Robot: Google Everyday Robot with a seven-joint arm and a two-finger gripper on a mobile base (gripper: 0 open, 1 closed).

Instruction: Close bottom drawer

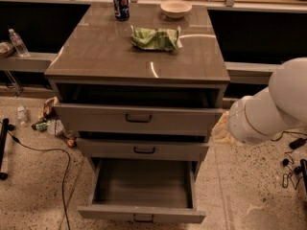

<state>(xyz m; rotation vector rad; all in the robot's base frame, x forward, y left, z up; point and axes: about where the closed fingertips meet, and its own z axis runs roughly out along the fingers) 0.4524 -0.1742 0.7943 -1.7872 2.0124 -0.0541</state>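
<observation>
Standing on the left ledge is a water bottle [17,42]. Below it, litter [49,120] lies against the cabinet's lower left corner, and a black cable [56,153] trails across the speckled floor.

The grey-taupe cabinet [105,51] fills the centre. Its top carries a blue soda can [121,4], a crumpled green bag [156,37] and a pale bowl [176,7].

The top drawer [139,116] and the middle drawer [142,149] both stand slightly out. The bottom drawer [143,188] is pulled far out toward the camera. Its grey box interior is exposed and its narrow front panel sits near the lower frame edge. Nothing lies on the floor directly before that panel.

At the right, the white arm [268,111] reaches in beside the cabinet. The tan gripper [221,130] sits at its tip, close to the right ends of the upper two drawers and well above the bottom one. Whether it is spread or closed cannot be told.

More cables [292,163] lie at the far right.
</observation>
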